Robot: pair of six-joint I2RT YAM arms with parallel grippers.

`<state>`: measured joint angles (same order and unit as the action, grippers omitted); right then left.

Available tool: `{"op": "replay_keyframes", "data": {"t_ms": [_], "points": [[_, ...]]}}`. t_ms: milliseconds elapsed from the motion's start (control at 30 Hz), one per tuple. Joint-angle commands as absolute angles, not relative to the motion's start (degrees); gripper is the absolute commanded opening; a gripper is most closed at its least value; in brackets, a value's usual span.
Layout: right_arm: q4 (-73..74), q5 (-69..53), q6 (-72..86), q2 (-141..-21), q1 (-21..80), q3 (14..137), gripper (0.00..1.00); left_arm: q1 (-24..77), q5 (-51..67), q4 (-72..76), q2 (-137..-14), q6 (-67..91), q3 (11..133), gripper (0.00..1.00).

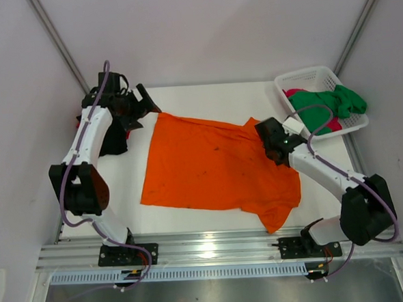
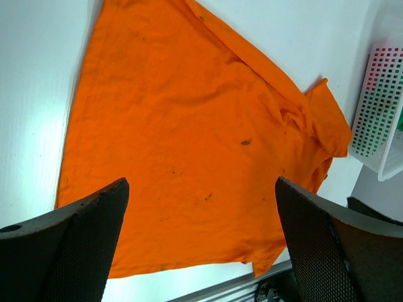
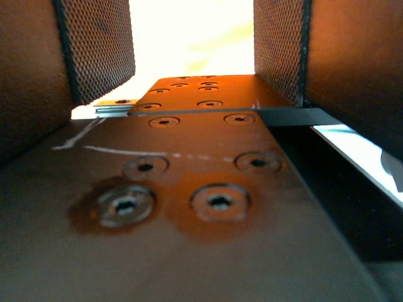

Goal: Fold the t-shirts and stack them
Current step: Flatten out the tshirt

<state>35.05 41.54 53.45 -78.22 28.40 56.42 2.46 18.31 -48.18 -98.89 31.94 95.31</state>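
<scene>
A bright orange t-shirt (image 1: 213, 167) lies spread flat in the middle of the table, one sleeve hanging toward the front edge. It also fills the left wrist view (image 2: 189, 126). My left gripper (image 1: 142, 103) hovers open above the shirt's far left corner, its fingers (image 2: 82, 239) wide apart with nothing between them. My right gripper (image 1: 273, 141) is low over the shirt's right edge near the collar. Its pads (image 3: 101, 44) stand apart with only bright orange glare between them. A black t-shirt (image 1: 113, 141) lies bunched under the left arm, with a sliver of red cloth (image 1: 79, 121) beside it.
A white lattice basket (image 1: 354, 124) at the far right corner holds a green t-shirt (image 1: 329, 105) over a magenta-pink one (image 1: 294, 92). The basket's corner shows in the left wrist view (image 2: 378, 100). An aluminium rail (image 1: 214, 246) runs along the front edge.
</scene>
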Motion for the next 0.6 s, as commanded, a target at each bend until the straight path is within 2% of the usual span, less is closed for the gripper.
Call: {"op": "replay_keyframes", "data": {"t_ms": [0,233,433,567], "points": [[20.4,39.3,42.3,-81.8,24.8,59.7,0.51,3.2,20.0,-45.5,-96.1,31.8,94.7,1.0],[15.4,37.7,34.6,-94.8,19.5,73.2,0.51,4.6,20.0,-44.2,-95.0,32.3,92.0,1.0],[21.5,35.9,32.4,-106.8,16.1,88.6,0.49,4.7,19.7,-43.4,-93.4,31.9,88.6,1.0],[26.0,37.5,35.8,-110.1,15.7,93.5,0.49,4.7,18.2,-44.1,-92.6,31.0,87.9,1.0]]}}
